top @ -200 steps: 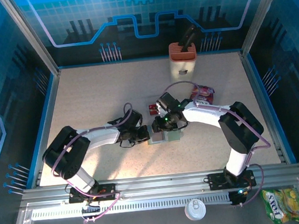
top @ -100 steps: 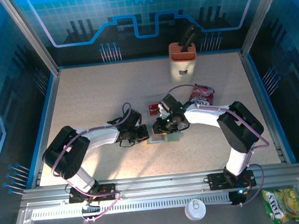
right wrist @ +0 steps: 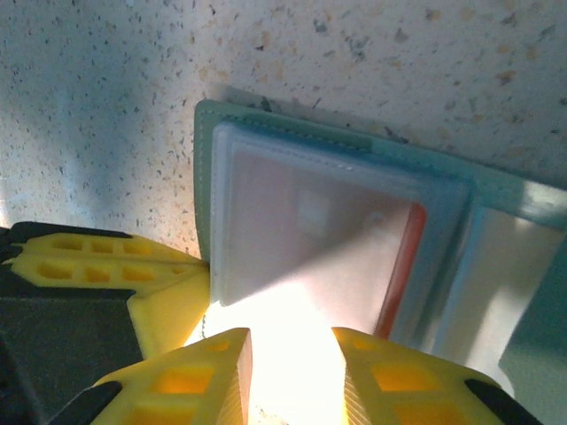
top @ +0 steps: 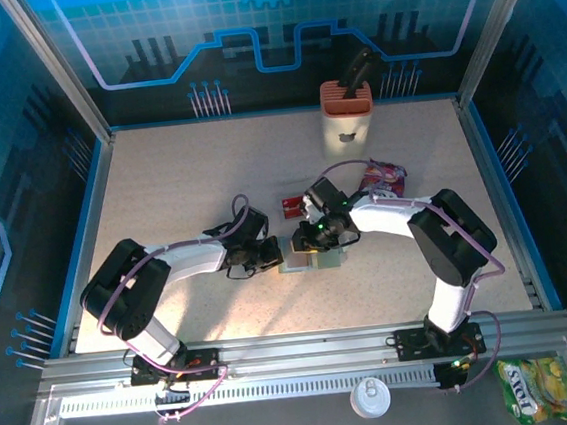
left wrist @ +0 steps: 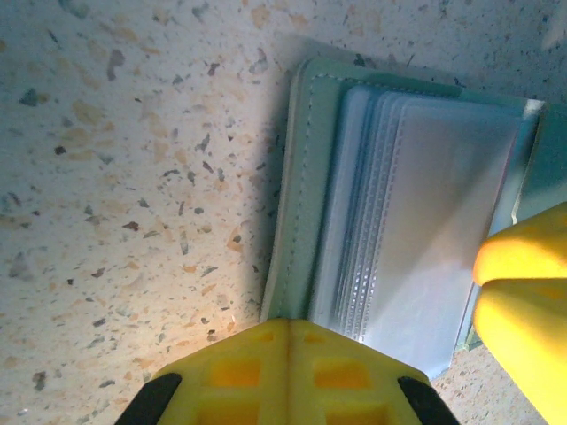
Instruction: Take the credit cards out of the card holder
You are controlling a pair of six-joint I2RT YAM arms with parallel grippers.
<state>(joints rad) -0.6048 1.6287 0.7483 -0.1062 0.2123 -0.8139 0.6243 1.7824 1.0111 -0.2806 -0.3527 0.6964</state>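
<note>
Tabletop [top: 160, 184] of speckled beige carries everything here. On the left, the left gripper [top: 271, 257] lies low, reaching toward the middle. Its wrist camera shows the yellow fingers [left wrist: 239, 367] pressed together into one block with no gap, so the left gripper [left wrist: 290, 329] is closed on nothing, its tip at the near edge of the card holder [left wrist: 301, 221].

Just right of it, a little farther back, a small red card [top: 291, 207] lies flat on the table, apart from the holder. The card holder [top: 309, 263] sits mid-table between the two grippers, spread open, its clear sleeves facing up.

The right gripper [top: 313, 240] is directly above the holder. In its wrist view the right gripper [right wrist: 292, 341] has its fingers a little apart, a bright glare in the gap; whether anything is pinched there cannot be told. A red edge [right wrist: 403, 266] shows through the frosted sleeve of the card holder [right wrist: 354, 230].

Farther right and back stands an orange-and-cream block [top: 346, 111], and a crinkled snack packet [top: 382, 175] lies near the right arm.
</note>
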